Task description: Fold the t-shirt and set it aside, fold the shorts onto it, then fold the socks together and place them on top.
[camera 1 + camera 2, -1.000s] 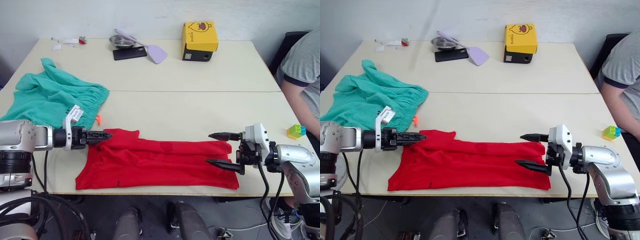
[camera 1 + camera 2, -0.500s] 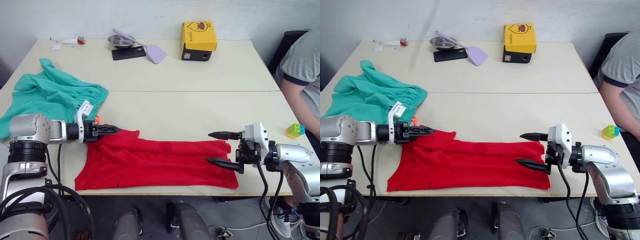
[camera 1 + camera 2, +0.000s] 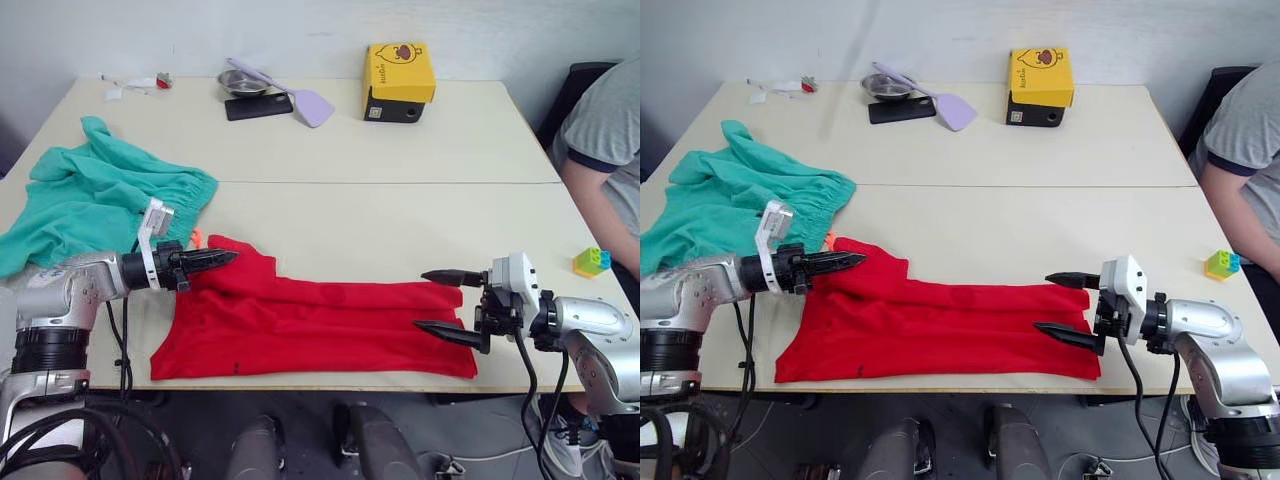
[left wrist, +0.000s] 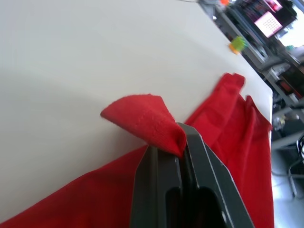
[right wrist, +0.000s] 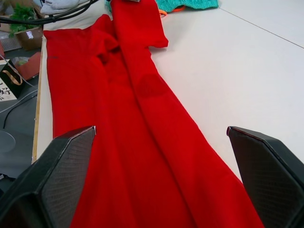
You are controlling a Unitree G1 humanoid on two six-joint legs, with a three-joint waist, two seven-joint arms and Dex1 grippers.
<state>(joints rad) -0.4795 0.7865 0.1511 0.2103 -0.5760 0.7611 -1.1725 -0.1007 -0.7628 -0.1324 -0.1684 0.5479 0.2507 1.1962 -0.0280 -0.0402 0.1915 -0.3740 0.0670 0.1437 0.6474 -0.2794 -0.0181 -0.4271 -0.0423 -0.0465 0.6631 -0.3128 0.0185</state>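
The red t-shirt (image 3: 320,320) lies folded into a long strip along the table's near edge. My left gripper (image 3: 222,259) is shut on the t-shirt's upper left corner and lifts it slightly; in the left wrist view a pinched red fold (image 4: 147,121) sticks out between the fingers. My right gripper (image 3: 432,300) stands open at the t-shirt's right end, one finger above the cloth and one over it. The teal-green shorts (image 3: 100,195) lie crumpled at the left, their orange drawstring (image 3: 197,238) poking out. The socks are out of view.
At the table's far side stand a yellow box on a black one (image 3: 399,80), a metal bowl (image 3: 240,82), a black phone (image 3: 258,106) and a lilac spatula (image 3: 305,100). A small toy block (image 3: 591,262) sits at the right edge, beside a seated person's arm (image 3: 590,190).
My left gripper has closed on the t-shirt's upper left corner and raised it a little. The right gripper has stayed open in place.
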